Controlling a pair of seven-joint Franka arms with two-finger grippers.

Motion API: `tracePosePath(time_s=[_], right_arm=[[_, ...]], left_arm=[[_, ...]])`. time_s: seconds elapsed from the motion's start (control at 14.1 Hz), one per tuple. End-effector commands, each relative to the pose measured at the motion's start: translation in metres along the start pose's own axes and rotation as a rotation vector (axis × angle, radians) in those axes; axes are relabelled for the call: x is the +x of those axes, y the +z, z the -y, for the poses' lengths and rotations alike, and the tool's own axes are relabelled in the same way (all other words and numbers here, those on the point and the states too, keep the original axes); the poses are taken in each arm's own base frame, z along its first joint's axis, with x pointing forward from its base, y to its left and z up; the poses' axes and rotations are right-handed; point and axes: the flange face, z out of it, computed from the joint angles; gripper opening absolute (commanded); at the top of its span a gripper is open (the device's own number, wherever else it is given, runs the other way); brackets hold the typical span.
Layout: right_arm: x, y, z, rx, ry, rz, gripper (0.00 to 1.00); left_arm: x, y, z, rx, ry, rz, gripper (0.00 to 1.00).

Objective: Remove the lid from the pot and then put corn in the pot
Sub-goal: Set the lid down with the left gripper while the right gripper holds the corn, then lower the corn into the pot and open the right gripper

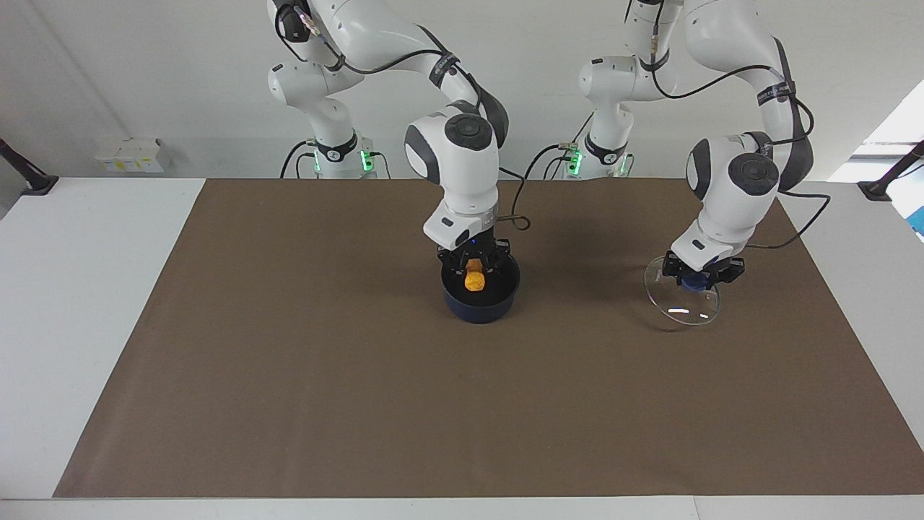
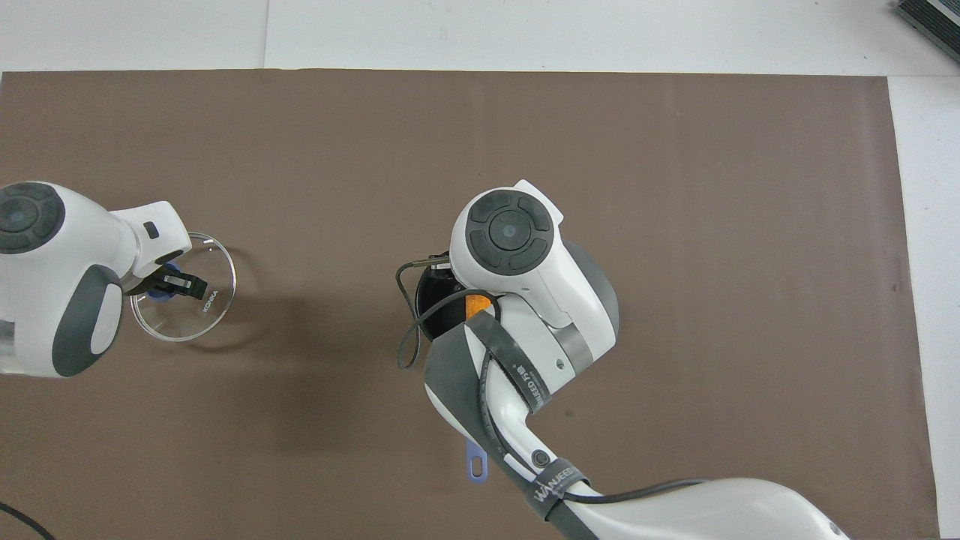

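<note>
Brown matting covers most of the white table (image 1: 86,289), with a pale wall at the top of the facing view; going from the left of that view, the right arm descends from the upper left to the centre of the frame, where the right gripper (image 1: 474,269) hangs inside the mouth of the pot (image 1: 482,302); its jaws pinch the corn (image 1: 474,276), which is held upright within the rim, above the black interior; the pot stands on the matting at mid-frame, and in the overhead view the tip of its blue handle (image 2: 475,459) shows below centre, beside the arm; further right in the facing view, the left arm bends down at the right of the frame; the left gripper (image 1: 699,277) is pressed onto the blue knob of the lid (image 1: 682,296); the lid tilts, its lower edge just at the matting, well apart from the pot.
</note>
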Motion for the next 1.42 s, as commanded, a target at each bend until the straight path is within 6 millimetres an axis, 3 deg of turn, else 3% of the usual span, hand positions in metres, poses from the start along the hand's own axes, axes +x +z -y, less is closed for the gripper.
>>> tracePosePath(time_s=[0.0,0.14,0.21,0.28,0.36,0.57,0.71,1.07,1.35], right_arm=[[0.0,0.016,0.007,0.006,0.02,0.012,0.0],[-0.007,0.034,0.002,-0.008,0.013,0.033,0.0],[-0.01,0.036,0.0,-0.013,0.008,0.041,0.0],[-0.01,0.036,-0.001,-0.014,0.005,0.042,0.0],[-0.01,0.039,0.0,-0.015,0.005,0.043,0.01],[-0.01,0.05,0.001,-0.008,0.002,0.035,0.07],[-0.011,0.05,0.002,-0.006,-0.001,0.036,0.14],[-0.011,0.057,-0.007,-0.011,-0.036,0.047,0.32],[-0.009,0.055,-0.006,0.022,-0.012,0.052,0.4]], left_arm=[[-0.038,0.022,-0.007,0.086,0.104,-0.016,0.0],[-0.056,0.032,0.007,0.115,0.106,-0.033,0.0],[-0.059,0.034,0.012,0.121,0.129,-0.028,0.23],[-0.06,0.035,0.021,0.122,0.157,-0.022,0.95],[-0.061,0.034,0.025,0.12,0.146,-0.017,1.0],[-0.043,0.025,0.031,0.113,0.083,0.001,1.0],[-0.02,0.007,0.026,0.094,-0.009,0.005,1.0],[0.029,-0.032,0.014,-0.138,-0.256,-0.055,1.0],[0.047,-0.082,0.01,-0.279,-0.344,-0.058,1.0]])
